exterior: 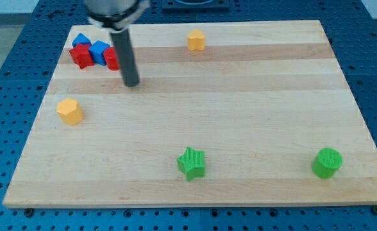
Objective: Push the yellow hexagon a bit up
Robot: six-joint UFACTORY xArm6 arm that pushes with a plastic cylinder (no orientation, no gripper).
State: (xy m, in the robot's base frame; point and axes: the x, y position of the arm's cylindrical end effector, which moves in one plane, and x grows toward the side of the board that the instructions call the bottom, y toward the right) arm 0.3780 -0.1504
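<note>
yellow hexagon (196, 40) | upright, flat on board | near view's top edge, centre

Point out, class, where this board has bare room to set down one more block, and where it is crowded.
Bare: the middle, between my tip, the green star and the green cylinder; also the top right past the upper yellow block. Crowded: the top-left red and blue cluster.

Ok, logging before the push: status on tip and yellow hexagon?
My tip right of red and blue cluster. Yellow hexagon lower left of tip, apart. Nothing between.
</note>
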